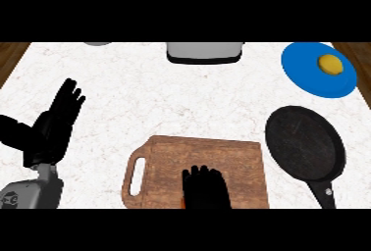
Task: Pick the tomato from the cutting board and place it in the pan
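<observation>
Head view steeply down over counter (pixel 181 98)

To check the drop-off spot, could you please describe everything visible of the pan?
The pan is round and black, with a low rim and nothing inside. Its black handle points toward the view's lower edge. It lies flat on the white marbled counter, right of the wooden cutting board and apart from it, nearer than the blue plate. Nothing else touches it.

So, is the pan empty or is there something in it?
Empty: the pan shows only its bare dark inside, and the right hand is over the cutting board.
</observation>
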Motion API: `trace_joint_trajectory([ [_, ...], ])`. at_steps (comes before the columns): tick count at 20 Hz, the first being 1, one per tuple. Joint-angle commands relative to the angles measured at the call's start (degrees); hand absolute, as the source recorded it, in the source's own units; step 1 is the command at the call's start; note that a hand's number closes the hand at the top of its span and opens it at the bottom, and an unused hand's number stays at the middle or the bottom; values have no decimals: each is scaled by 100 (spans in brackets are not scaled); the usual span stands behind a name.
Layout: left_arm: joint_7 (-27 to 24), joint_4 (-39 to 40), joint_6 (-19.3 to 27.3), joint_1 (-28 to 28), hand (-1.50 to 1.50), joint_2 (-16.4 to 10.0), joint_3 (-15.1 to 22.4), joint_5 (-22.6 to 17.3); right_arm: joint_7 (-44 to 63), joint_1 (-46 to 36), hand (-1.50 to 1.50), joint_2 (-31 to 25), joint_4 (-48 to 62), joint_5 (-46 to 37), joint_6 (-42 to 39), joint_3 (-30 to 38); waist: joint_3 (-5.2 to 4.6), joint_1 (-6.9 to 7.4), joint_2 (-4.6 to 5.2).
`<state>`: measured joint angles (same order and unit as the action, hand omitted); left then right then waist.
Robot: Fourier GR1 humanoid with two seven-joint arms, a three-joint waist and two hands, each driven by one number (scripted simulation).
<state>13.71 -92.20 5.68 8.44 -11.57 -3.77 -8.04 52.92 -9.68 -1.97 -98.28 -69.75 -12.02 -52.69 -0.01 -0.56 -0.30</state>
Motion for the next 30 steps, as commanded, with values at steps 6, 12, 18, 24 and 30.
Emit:
trace_joint_trajectory([
  [6, -10, 162, -140, 88, 0, -72, -106, -71, 880, -504, 150, -87, -2104, -1775, -1085, -499, -4, -19, -7],
  [12, -28, 154, 125, 172, 0, 133, 50, 225, 758, -559, 150, 180, -2854, -1625, -1848, 24, -1, 15, 12],
  [18, 124, 167, -16, 316, 0, 72, -56, 64, -87, -583, 150, -154, -3137, -1279, -1615, 1768, 2, 30, 34],
  [24, -120, 260, -135, 133, 0, 66, -84, 113, -1045, -150, 150, -901, -3621, -196, -1308, 3635, 4, 30, 40],
  [30, -23, 12, 21, -83, 0, 318, 137, 251, -2580, 695, 150, -1491, -2563, 810, 341, 5265, 11, 22, 40],
])
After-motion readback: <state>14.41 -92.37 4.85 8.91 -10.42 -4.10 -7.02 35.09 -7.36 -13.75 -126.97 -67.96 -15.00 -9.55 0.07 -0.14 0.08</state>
